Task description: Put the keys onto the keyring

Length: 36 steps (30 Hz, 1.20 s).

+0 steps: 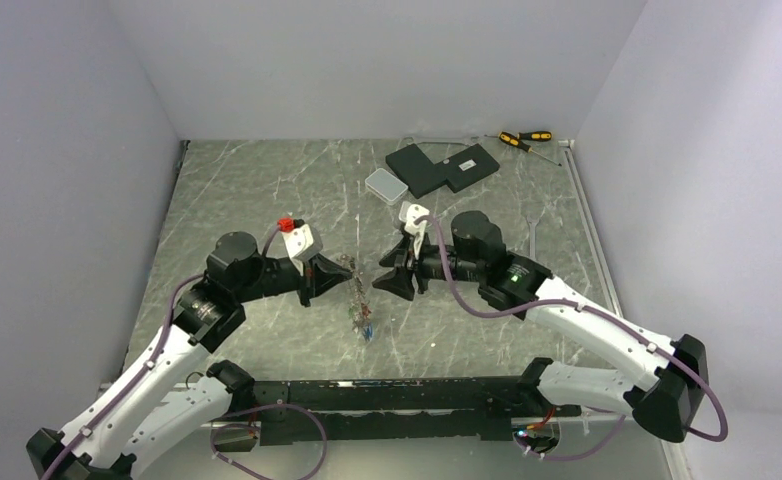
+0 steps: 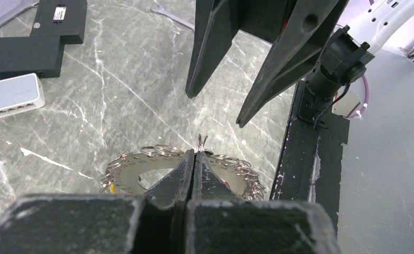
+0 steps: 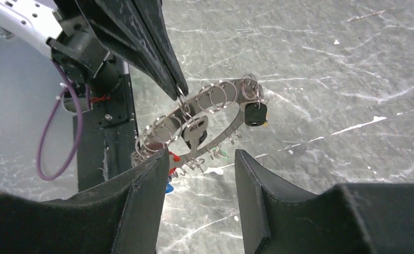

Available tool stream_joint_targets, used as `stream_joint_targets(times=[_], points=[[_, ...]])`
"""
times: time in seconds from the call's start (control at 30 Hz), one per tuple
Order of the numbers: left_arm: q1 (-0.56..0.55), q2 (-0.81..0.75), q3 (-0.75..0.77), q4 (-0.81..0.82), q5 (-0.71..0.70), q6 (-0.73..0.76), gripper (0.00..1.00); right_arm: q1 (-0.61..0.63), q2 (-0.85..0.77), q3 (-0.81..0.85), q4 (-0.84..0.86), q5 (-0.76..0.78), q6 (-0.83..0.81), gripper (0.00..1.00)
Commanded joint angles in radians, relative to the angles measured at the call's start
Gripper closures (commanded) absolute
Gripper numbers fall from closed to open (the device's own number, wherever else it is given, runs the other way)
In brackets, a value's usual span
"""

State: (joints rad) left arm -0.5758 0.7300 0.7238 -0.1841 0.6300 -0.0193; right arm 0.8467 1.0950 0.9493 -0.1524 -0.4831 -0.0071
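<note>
– White walls (image 1: 367,60) close in three sides, with a grey, white-veined bench (image 1: 267,190) spread between them.

– And the arms?

– The left arm (image 1: 167,350) and right arm (image 1: 597,325) reach in from the near edge and bend toward each other, so their tips almost meet over the middle of the bench. At the far end lie two black boxes (image 1: 442,167), touching one another, with a small white box (image 1: 385,182) just beside them and a pair of screwdrivers (image 1: 525,138) by the back wall. A silver wrench (image 2: 170,17) lies flat near there too.

– What is each pincer doing?

– The left pincer (image 2: 195,154) has its fingers pressed together, pinching the rim of the keyring (image 2: 121,172) and holding it up off the bench, tilted. The right pincer (image 3: 202,154) is spread, both fingers stopping short of the keyring, close to it. Those fingers touch nothing.

– Where are the keys?

– The keys (image 3: 194,138) hang from the keyring between the two pincers. One plain silver key dangles near the middle, and a black-headed key (image 3: 255,114) hangs at the far end of the rim. Small bits of red, blue and green show lower down.

– Anything smaller?

– Thin wire loops (image 3: 215,95) run all round the rim, threaded through its little holes.
</note>
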Motion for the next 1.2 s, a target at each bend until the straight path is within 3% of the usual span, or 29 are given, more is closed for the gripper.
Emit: stream_joint_targets(times=[0.0, 0.5, 1.17], points=[[-0.004, -0.029, 0.008, 0.095, 0.053, 0.007, 1.0, -0.003, -0.025, -0.068, 0.212, -0.056, -0.093, 0.49], [-0.004, -0.063, -0.033, 0.176, 0.179, -0.005, 1.0, -0.003, -0.009, -0.095, 0.341, -0.265, -0.132, 0.53], [-0.004, -0.082, -0.037, 0.19, 0.154, 0.0, 1.0, -0.003, 0.045, -0.043, 0.357, -0.326, -0.063, 0.67]])
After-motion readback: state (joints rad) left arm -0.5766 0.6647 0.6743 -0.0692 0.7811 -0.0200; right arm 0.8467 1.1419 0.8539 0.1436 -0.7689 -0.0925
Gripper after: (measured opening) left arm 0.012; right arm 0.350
